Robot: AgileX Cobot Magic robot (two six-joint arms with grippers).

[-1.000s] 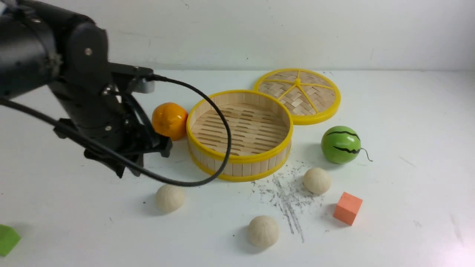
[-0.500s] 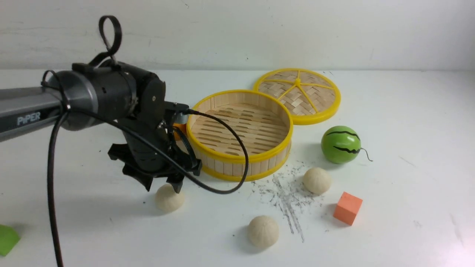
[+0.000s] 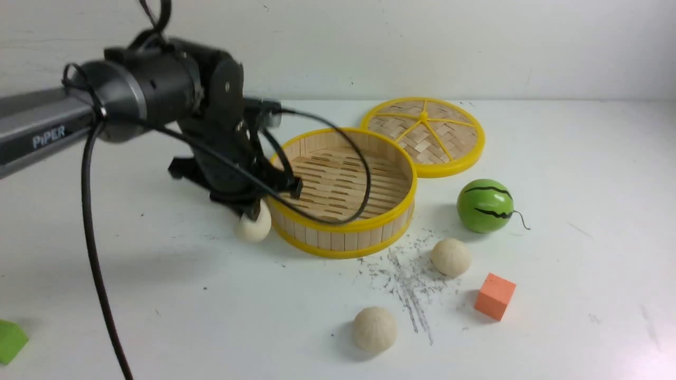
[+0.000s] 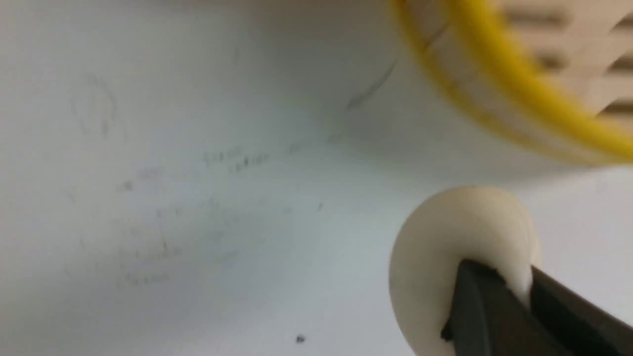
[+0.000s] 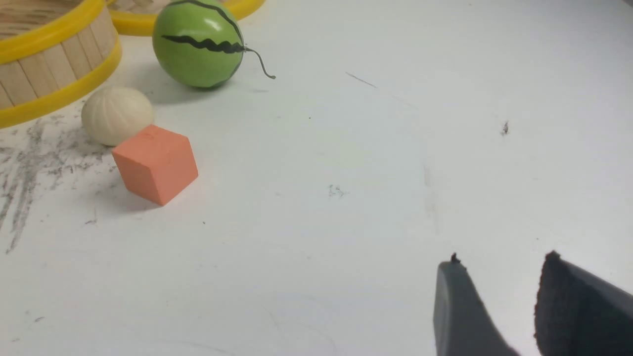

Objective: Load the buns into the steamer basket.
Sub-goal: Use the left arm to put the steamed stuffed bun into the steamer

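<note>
Gripping one bun (image 3: 253, 227) in the left hand (image 3: 252, 212), jaws closed on only a small part of it, hanging just beside the near-left wall of the basket (image 3: 343, 240), left of centre in the front view. Nothing in the right hand (image 5: 502, 258), fingers parted.

Could slip from so shallow a pinch and roll away across the surface (image 3: 158, 295). Could also knock the yellow rim if carried over too low.

Counted: three buns, one held, a second bun (image 3: 374, 329) at lower centre, a third bun (image 3: 450, 257) right of centre. One basket, one lid (image 3: 446, 150), one watermelon ball (image 3: 485, 206), one orange cube (image 3: 494, 296), one green block (image 3: 10, 340).
</note>
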